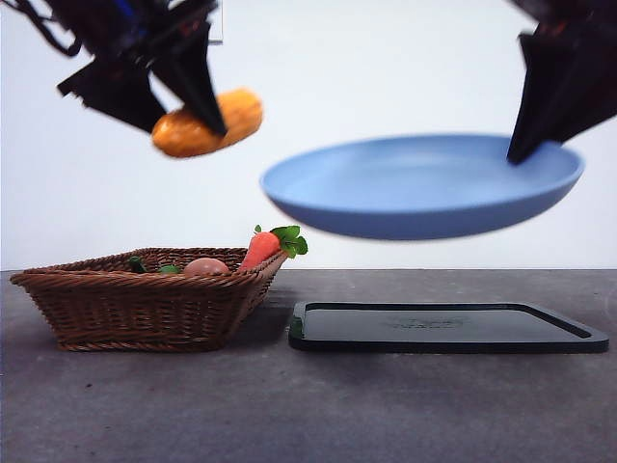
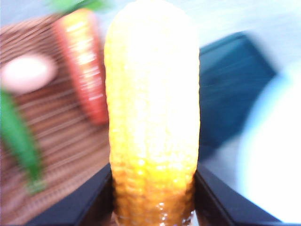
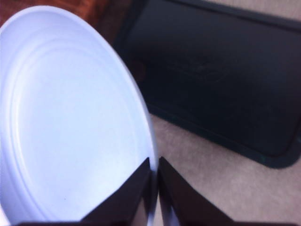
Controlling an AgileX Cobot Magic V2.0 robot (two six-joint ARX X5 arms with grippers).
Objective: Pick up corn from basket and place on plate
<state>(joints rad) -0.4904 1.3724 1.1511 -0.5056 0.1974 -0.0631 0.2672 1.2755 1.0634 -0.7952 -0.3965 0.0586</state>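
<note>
My left gripper (image 1: 198, 114) is shut on the corn (image 1: 207, 123), a bumpy orange-yellow cob held high above the wicker basket (image 1: 145, 299). The left wrist view shows the corn (image 2: 153, 117) clamped between the two black jaws, over the basket (image 2: 66, 141). My right gripper (image 1: 525, 149) is shut on the rim of the light-blue plate (image 1: 415, 188), holding it in the air above the black tray. In the right wrist view the jaws pinch the plate's edge (image 3: 70, 122). The corn hangs left of the plate and slightly higher, apart from it.
A carrot (image 1: 265, 246) with green leaves leans on the basket's right rim. A peach egg-like item (image 1: 204, 266) and a green vegetable (image 2: 19, 136) lie inside. The flat black tray (image 1: 443, 328) rests on the grey table right of the basket.
</note>
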